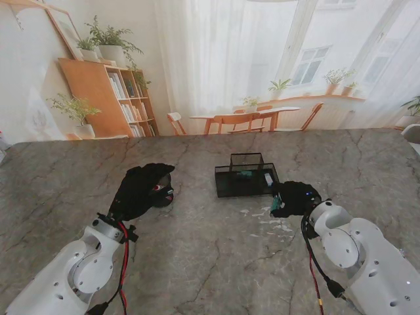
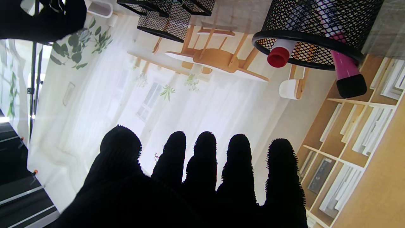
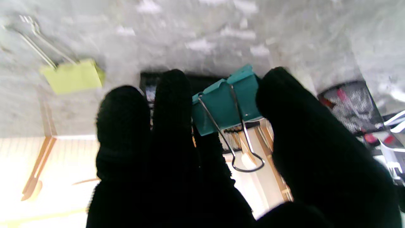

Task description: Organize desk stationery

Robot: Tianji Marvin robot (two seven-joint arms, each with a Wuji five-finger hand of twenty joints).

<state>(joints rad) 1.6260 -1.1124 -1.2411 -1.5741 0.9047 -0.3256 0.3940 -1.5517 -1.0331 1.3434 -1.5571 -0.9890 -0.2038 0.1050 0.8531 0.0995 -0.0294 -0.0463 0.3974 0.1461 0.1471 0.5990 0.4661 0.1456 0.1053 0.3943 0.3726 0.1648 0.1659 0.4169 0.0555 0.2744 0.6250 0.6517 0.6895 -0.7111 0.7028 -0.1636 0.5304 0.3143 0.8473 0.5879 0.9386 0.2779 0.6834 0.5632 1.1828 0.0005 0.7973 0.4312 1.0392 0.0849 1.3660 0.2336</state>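
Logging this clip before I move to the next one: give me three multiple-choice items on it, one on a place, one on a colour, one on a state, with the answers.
1. Where is the black mesh tray relative to the right hand?
A. Just beyond it, farther from me
B. At the table's far left edge
C. Under the left arm

2. What colour is the binder clip between the right hand's fingers?
A. Red
B. Teal
C. White

3. What is the left hand doing?
A. Gripping a marker
B. Holding a clip
C. Holding nothing, fingers apart

Answers: 1 A, the stand view shows the tray just past the right hand, slightly to its left. 2 B, the right wrist view shows a teal clip pinched between thumb and fingers. 3 C, the left wrist view shows spread fingers with nothing between them, short of the mesh cup.
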